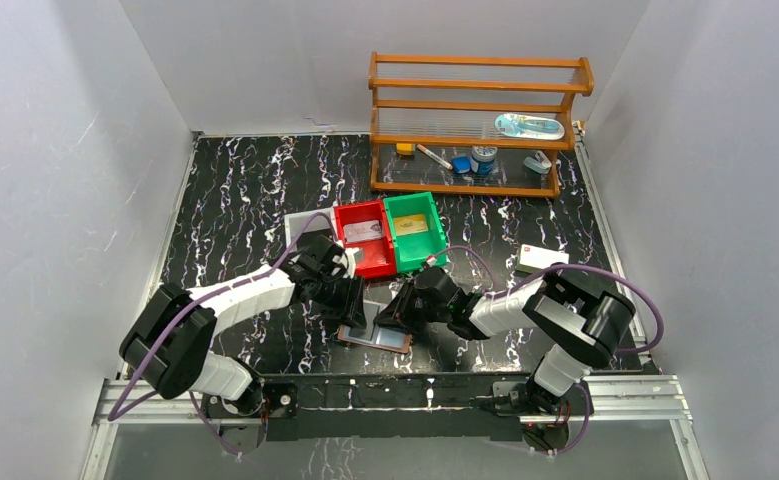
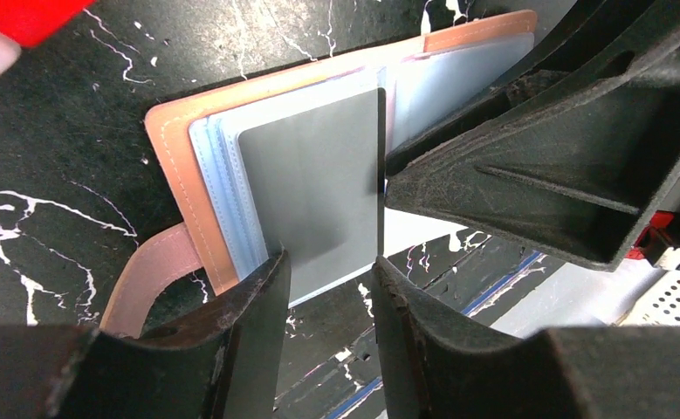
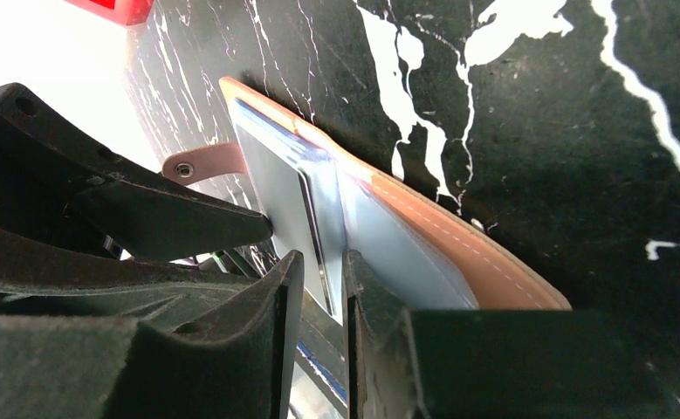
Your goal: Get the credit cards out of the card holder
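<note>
My right gripper (image 3: 321,272): part open at the long edge of one grey credit card (image 2: 314,192). My left gripper (image 2: 329,264): jaws straddle that card's short end, not clamped. Card: light, stiff and slick, I judge, so only the edges offer a hold. Card holder (image 2: 175,140): soft leather, open, at 6 o'clock from the red bin (image 1: 345,215).

The small reddish-brown leather bifold card holder (image 1: 375,338) lies open and flat on the black marbled tabletop (image 1: 235,200), near its front edge. Its pale grey-blue clear pockets (image 2: 458,87) face up and its strap tab (image 2: 148,279) sticks out sideways. A plain grey card (image 2: 319,201) juts past the leather edge.
</note>
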`<control>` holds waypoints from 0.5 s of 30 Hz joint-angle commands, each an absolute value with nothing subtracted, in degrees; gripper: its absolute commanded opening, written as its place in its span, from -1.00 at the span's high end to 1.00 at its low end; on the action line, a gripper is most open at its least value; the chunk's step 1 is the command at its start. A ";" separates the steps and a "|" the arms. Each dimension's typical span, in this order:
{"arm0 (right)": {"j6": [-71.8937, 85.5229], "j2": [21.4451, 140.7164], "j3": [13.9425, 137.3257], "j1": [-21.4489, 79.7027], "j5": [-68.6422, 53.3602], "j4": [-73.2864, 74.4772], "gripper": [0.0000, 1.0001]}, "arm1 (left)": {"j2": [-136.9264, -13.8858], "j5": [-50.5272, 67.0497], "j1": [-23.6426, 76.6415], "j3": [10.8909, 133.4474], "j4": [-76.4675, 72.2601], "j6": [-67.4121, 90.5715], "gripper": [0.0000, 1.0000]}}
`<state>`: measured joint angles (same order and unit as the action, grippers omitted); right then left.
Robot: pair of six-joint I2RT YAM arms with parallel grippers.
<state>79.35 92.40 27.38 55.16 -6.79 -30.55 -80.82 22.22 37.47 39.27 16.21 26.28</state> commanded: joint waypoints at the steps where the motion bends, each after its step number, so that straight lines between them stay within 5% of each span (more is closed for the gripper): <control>1: 78.49 91.70 25.58 55.40 -5.63 -28.15 0.36 | -82.85 19.02 39.91 37.24 18.34 26.15 0.23; 10: 76.82 83.38 23.46 55.41 2.50 -18.33 0.34 | -79.23 16.02 45.19 35.16 16.17 31.40 0.26; 15: 75.83 80.45 22.77 54.55 5.56 -12.65 0.32 | -74.13 9.77 45.25 38.23 20.13 31.02 0.04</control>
<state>77.93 82.35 23.75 55.11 0.05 -21.34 -77.73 17.89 44.97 37.30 13.41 31.27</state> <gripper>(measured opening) 0.337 0.437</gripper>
